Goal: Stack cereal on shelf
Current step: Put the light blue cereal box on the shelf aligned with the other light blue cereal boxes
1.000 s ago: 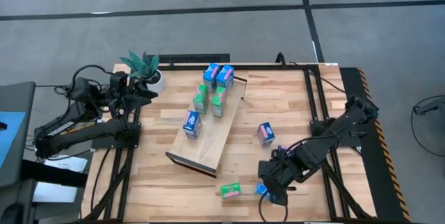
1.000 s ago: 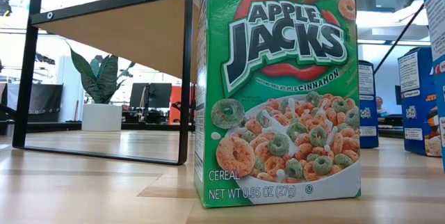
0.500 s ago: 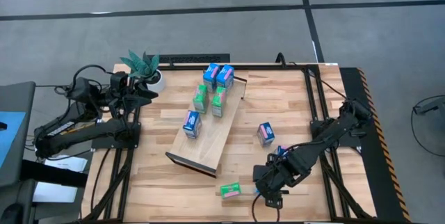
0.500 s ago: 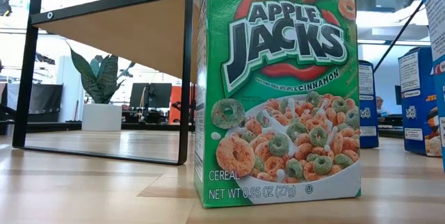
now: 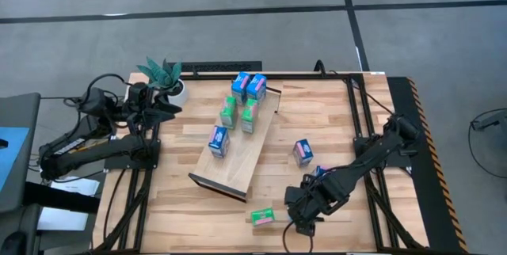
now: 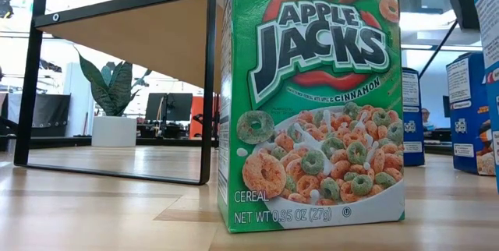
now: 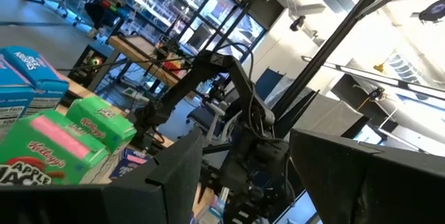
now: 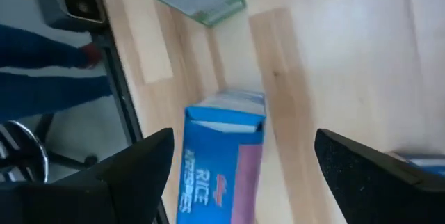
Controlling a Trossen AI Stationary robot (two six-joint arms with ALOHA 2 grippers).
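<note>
Right gripper sits low over the near edge of the bench, fingers spread wide, nothing held. In its wrist view a blue cereal carton stands upright on the wood directly ahead, between the two fingers, long axis running roughly along the gripper's line of sight rather than across it. In the high view that carton is mostly hidden under the arm, so I can't fix its exact pose there; probably it's right beneath the gripper. A green carton stands upright just beyond, toward the shelf. Another blue carton stands alone between shelf and right arm.

The shelf carries five cartons already, standing. Loose cartons all stand on the right arm's side, so the right arm is clearly nearer.

Left gripper is parked by the plant at the far left corner, well apart from the loose cartons, fingers parted and empty.

Next move looks like a straight descent onto the blue carton, closing across its narrow width.
</note>
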